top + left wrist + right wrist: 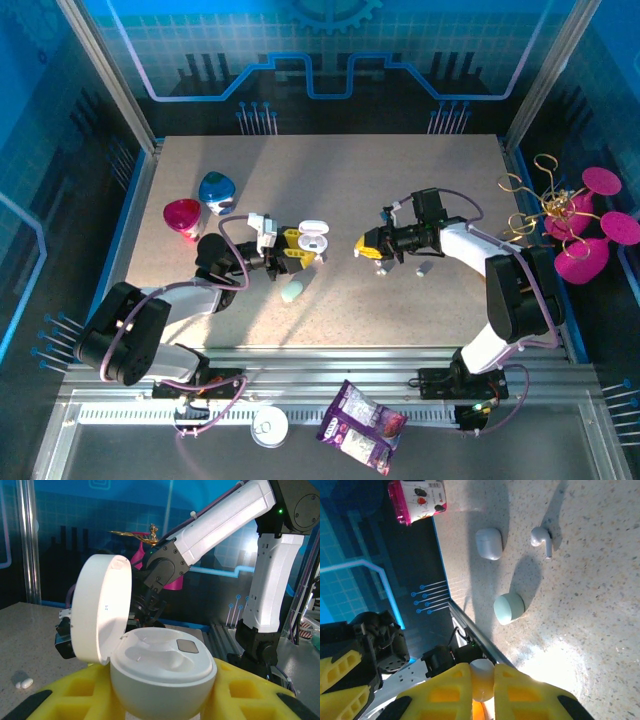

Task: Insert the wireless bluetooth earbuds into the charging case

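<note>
Yellow fingers [90, 700] of the left gripper [162, 700] are closed around the rounded base of the white charging case [162, 672]. Its lid stands hinged open to the left and its two sockets are bare. A stray earbud [24, 683] lies on the speckled table [30, 635] at lower left.

From the right wrist, the right gripper [482, 692] has its jaws pinched on a small white earbud [482, 677]. On the table below it are a mint case [509, 608], a closed white case [488, 543] near the table's edge, and a loose earbud [541, 537] just beside that case.

From above, the left gripper [292, 252] holds the open charging case [313, 236] at mid-table. It faces the right gripper [366, 247], and the two are near but apart. The mint case [293, 291] lies toward the near edge, just below the left gripper. A pale earbud [424, 268] lies beside the right arm. A red cup [182, 218] and a blue cup [217, 190] stand toward the left edge.
</note>
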{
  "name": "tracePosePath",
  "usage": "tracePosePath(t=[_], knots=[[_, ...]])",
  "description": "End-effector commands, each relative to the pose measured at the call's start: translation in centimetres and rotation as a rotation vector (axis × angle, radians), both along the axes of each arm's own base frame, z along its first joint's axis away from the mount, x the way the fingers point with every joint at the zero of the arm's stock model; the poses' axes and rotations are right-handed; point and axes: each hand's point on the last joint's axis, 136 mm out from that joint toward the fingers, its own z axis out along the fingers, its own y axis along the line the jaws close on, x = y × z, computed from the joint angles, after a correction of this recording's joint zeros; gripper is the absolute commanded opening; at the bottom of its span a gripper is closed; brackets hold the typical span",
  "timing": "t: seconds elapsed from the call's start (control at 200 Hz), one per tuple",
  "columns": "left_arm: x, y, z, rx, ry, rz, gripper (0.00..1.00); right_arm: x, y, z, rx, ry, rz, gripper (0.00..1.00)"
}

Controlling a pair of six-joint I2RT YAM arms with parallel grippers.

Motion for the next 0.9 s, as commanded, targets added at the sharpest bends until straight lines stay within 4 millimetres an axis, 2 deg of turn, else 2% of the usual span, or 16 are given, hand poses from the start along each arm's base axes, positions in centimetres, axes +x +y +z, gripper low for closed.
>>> tracePosePath(t=[0.0, 0.255, 0.545, 0.58, 0.89], knots=[[0.0, 0.2, -0.3, 0.000, -0.017, 0.009, 0.35, -0.3, 0.1, 0.8, 0.039, -0.003, 0.040, 0.12], [0.0, 0.3, -0.2, -0.002, -0.017, 0.008, 0.35, -0.8, 0.4, 1.6, 0.054, -0.040, 0.079, 0.11], [0.8, 0.3, -0.6, -0.002, -0.014, 0.044, 0.34, 0.0, 0.4, 2.5, 0.083, -0.030, -0.007, 0.10], [1.0, 0.3, -0.7, -0.001, -0.014, 0.052, 0.34, -0.5, 0.3, 2.0, 0.079, -0.011, -0.021, 0.10], [4.5, 0.1, -1.9, 0.007, -0.032, 0.186, 0.34, -1.1, 0.5, 6.3, 0.099, -0.098, -0.117, 0.10]])
